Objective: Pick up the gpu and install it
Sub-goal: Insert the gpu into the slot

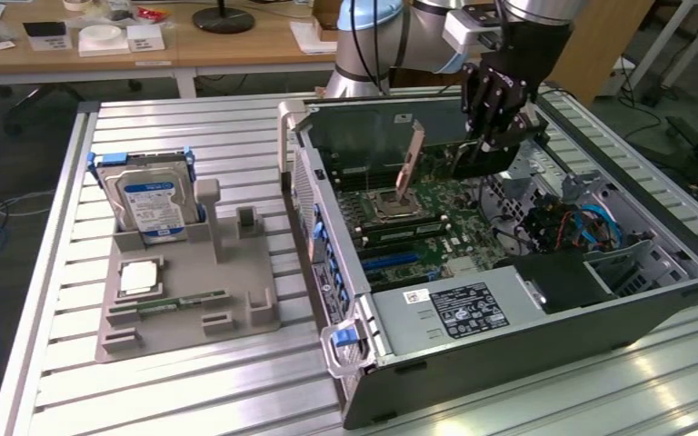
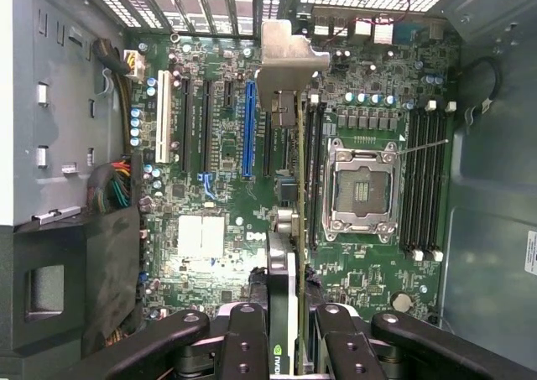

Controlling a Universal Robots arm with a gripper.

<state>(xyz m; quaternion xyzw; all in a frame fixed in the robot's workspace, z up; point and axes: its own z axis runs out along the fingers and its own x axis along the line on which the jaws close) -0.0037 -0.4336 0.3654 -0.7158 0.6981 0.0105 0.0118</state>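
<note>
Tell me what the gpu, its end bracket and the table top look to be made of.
The gpu, held in the gripper: a thin rigid board, greenish and matte on the edge shown, likely circuit-board laminate. Its end bracket: bare sheet metal, dull grey sheen, bent tab. The table top: ribbed silvery slats with bright glints, probably aluminium extrusions.

Ribbed metal table [image 1: 204,127], matt grey plastic tray [image 1: 237,304], shiny metal bracket [image 2: 285,57] on the gpu [image 1: 413,159].
</note>
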